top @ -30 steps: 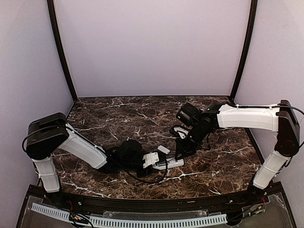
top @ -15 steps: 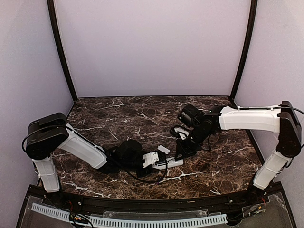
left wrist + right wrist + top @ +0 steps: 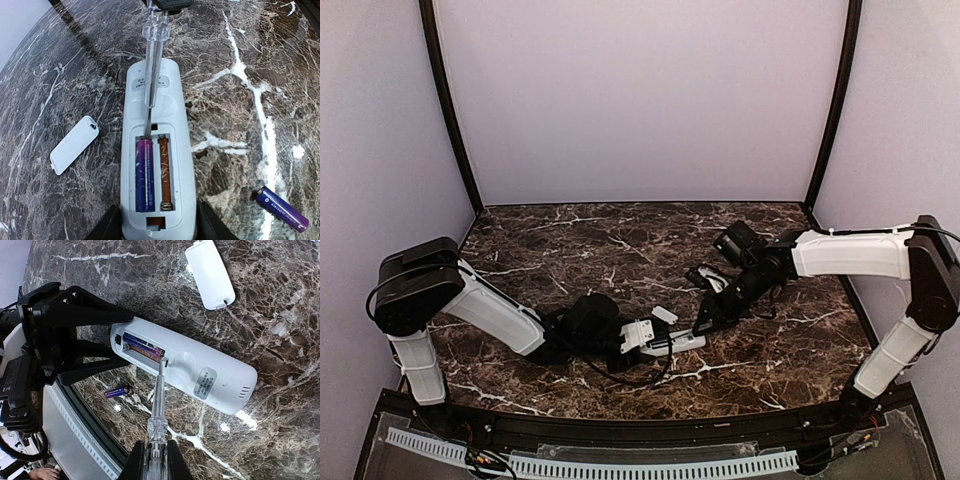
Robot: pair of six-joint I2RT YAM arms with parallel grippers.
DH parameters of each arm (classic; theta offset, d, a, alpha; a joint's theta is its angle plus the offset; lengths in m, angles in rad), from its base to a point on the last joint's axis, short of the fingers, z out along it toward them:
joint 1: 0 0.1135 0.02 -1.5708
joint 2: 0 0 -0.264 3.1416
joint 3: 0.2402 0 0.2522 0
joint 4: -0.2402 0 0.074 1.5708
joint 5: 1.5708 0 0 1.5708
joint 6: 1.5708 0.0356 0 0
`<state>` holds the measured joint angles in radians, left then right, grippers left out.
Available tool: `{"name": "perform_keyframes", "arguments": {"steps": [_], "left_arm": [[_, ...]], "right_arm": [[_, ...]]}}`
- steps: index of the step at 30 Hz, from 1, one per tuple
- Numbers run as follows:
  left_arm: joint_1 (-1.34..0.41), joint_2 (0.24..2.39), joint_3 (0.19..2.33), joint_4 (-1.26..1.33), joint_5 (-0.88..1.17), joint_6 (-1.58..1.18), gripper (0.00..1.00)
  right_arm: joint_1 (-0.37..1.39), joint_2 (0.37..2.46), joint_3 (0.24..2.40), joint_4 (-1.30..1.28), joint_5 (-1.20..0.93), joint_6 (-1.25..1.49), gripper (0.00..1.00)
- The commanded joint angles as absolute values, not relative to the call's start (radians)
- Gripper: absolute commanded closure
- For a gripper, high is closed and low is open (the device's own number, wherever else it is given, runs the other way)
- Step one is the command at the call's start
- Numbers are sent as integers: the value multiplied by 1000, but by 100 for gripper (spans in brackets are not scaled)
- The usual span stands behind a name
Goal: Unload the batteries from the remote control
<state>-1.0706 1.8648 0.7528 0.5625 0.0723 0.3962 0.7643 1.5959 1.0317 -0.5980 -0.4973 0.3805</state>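
The white remote control (image 3: pixel 152 100) lies back-up on the marble, its battery bay open. My left gripper (image 3: pixel 159 225) is shut on the remote's near end, one black finger on each side. One purple battery (image 3: pixel 145 175) sits in the left slot; the right slot is bare. The other battery (image 3: pixel 282 209) lies loose on the table (image 3: pixel 117 391). My right gripper (image 3: pixel 154 447) is shut on a clear-handled screwdriver (image 3: pixel 157 405), whose tip touches the far end of the seated battery (image 3: pixel 145 347). In the top view both grippers meet at the remote (image 3: pixel 682 344).
The small white battery cover (image 3: pixel 74 145) lies flat beside the remote, also in the right wrist view (image 3: pixel 210 275). The table's black front rail (image 3: pixel 85 420) runs in front of the loose battery. Purple walls enclose the marble table (image 3: pixel 580 240).
The right arm's wrist has swung a little to the right, tilting the screwdriver, while its tip stays at the remote. The left arm and remote have not moved.
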Motion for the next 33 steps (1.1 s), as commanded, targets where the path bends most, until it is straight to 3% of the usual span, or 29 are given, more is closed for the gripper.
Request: {"name": "perform_keyframes", "arguments": {"steps": [1, 28, 33], "left_arm": [[-1094, 1865, 744, 566, 102, 475, 100], [-1095, 1888, 725, 638, 131, 462, 100], [-1095, 1891, 761, 584, 86, 396, 100]], "right_arm": [[743, 1609, 984, -400, -589, 321, 100], [594, 1658, 793, -55, -780, 344, 100], [595, 1617, 819, -144, -757, 367, 100]]}}
